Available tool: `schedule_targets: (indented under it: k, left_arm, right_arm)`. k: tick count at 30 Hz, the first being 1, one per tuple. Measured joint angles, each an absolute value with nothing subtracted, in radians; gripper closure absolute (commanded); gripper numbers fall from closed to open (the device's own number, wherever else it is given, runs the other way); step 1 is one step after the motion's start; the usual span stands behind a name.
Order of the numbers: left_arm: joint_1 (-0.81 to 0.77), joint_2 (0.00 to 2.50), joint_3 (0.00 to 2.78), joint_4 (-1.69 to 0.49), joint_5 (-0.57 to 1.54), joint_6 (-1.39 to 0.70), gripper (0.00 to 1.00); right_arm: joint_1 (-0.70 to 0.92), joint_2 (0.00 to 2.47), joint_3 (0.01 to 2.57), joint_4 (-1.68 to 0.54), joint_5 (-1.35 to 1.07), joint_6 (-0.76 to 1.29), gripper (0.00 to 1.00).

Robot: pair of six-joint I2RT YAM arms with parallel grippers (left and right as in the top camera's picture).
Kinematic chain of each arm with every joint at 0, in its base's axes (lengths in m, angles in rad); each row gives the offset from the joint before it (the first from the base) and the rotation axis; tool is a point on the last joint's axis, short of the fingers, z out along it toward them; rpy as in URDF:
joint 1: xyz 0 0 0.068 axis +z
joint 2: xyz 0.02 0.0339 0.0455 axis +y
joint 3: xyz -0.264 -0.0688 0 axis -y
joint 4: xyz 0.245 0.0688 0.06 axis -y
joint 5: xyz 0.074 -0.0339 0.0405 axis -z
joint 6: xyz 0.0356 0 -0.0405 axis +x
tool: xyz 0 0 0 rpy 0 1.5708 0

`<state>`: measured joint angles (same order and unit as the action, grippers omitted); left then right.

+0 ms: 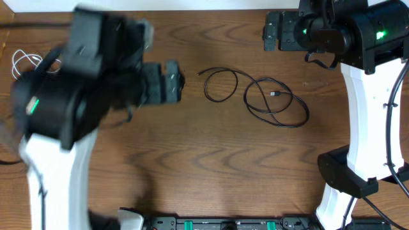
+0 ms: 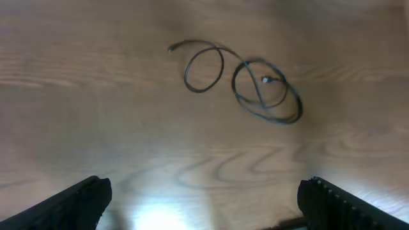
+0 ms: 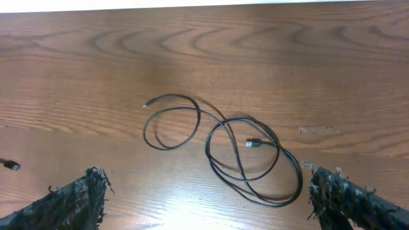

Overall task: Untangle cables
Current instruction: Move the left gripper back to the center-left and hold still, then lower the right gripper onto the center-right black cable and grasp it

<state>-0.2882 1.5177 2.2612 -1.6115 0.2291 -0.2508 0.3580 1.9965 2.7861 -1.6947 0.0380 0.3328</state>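
A thin black cable [image 1: 259, 94] lies in loose overlapping loops on the wooden table [image 1: 211, 166], right of centre; one plug end rests inside the larger loop. The same black cable [image 2: 246, 80] shows blurred in the left wrist view and sharp, as the black cable [image 3: 223, 147], in the right wrist view. My left gripper [image 1: 171, 82] hovers left of the cable, open with nothing between its fingers. My right gripper [image 1: 271, 30] sits at the table's far edge, above the cable, also open and empty. Its frayed fingertips [image 3: 80, 198] frame the loops.
A white cable [image 1: 29, 62] lies coiled at the far left edge, partly behind the left arm. A small dark plug [image 3: 9, 165] shows at the left edge of the right wrist view. The right arm's white base [image 1: 367, 153] stands at the right side.
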Motion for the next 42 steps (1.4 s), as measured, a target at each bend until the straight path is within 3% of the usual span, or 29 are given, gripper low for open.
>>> schedule_targets:
  k: [9,15,29,30,33,37,42]
  left_arm:
    - [-0.323,1.350,1.916,-1.612,0.167,-0.311,0.02]
    - [-0.324,1.346,1.666,-1.603,0.050,-0.418,0.02]
    - [-0.324,1.346,1.498,-1.529,0.000,-0.476,0.01]
    - [-0.324,1.346,1.498,-1.529,0.000,-0.476,0.01]
    - [-0.324,1.346,1.498,-1.529,-0.001,-0.476,0.01]
    - [-0.324,1.346,1.498,-1.528,-0.003,-0.476,0.01]
    - [-0.324,1.346,1.498,-1.528,-0.003,-0.476,0.01]
  right_arm:
    - [0.358,1.996,2.770,-1.695,-0.012,0.331,0.01]
    - [0.365,1.997,2.605,-1.678,-0.023,0.330,0.01]
    - [0.371,2.014,2.228,-1.319,-0.093,0.326,0.01]
    - [0.371,2.014,2.201,-1.309,-0.072,0.319,0.03]
    - [0.369,2.015,2.104,-1.278,-0.005,0.263,0.23]
    - [0.353,2.015,1.995,-1.258,0.035,0.170,0.23]
    - [0.325,2.015,1.840,-1.197,0.050,0.106,0.46]
